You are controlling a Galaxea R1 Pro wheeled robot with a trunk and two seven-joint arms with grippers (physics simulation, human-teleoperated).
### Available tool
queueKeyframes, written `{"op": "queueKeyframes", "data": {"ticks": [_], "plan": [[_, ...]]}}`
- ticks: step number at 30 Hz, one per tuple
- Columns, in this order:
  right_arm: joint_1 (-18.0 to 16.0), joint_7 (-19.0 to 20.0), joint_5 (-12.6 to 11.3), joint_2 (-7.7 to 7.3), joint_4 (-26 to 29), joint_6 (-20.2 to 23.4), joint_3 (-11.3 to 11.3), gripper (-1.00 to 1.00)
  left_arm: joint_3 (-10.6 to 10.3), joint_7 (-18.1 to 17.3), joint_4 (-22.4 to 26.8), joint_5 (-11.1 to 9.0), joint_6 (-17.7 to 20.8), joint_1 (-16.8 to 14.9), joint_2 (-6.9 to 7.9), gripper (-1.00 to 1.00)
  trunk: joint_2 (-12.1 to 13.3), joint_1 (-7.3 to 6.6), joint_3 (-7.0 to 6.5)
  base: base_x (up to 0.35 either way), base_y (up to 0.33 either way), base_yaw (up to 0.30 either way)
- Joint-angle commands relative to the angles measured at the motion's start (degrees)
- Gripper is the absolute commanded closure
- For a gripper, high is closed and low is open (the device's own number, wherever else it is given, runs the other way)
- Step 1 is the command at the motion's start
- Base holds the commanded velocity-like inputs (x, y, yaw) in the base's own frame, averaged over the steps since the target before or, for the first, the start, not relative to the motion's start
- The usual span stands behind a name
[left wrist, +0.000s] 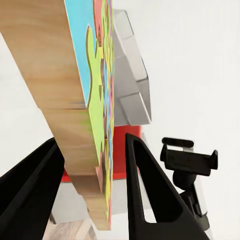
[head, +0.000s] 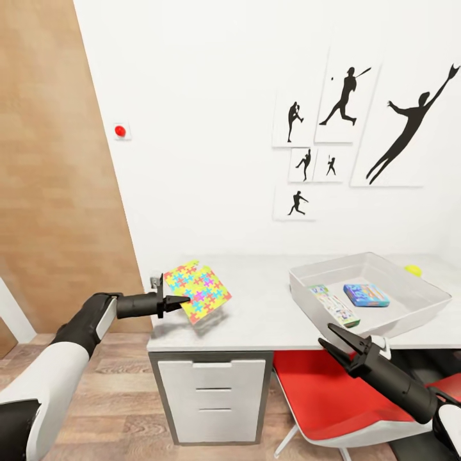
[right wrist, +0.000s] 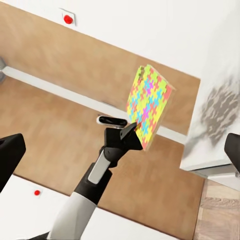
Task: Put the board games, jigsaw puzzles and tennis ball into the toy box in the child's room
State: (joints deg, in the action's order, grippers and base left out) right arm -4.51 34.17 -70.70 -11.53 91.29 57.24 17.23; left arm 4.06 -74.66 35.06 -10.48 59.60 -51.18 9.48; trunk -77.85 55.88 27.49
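Left gripper (head: 181,299) clamped on jigsaw puzzle (head: 197,291), tilted, held above table (head: 256,314) near its left end w/ shadow underneath. Right gripper (head: 333,339) spread wide, holding nothing, low at table's front edge just below toy box (head: 422,296). Two board games (head: 365,295) inside box, tennis ball (head: 413,270) behind it.

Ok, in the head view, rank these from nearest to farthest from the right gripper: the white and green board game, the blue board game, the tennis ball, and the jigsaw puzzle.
From the right gripper:
1. White and green board game, in the toy box just past the fingertips.
2. Blue board game, deeper in the box.
3. Tennis ball, behind the box's far corner.
4. Jigsaw puzzle, across the table, held up by the left gripper.
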Motion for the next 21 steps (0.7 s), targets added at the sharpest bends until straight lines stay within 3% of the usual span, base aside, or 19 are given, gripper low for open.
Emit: {"op": "queueKeyframes", "data": {"ticks": [1,21], "plan": [[-0.02,0.27,0.23,0.04,0.0,-0.43,-0.06,-1.0,0.01,-0.13,0.0,0.01,0.4,-0.04,-0.06,1.0,0.38,-0.23,-0.12,0.0,0.0,0.0],[0.07,0.25,0.37,0.08,-0.04,-1.85,-0.06,-1.0,-0.03,-0.13,0.01,0.08,0.39,-0.06,-0.33,1.0,8.4,-4.62,-3.71,-0.03,0.0,0.0]]}}
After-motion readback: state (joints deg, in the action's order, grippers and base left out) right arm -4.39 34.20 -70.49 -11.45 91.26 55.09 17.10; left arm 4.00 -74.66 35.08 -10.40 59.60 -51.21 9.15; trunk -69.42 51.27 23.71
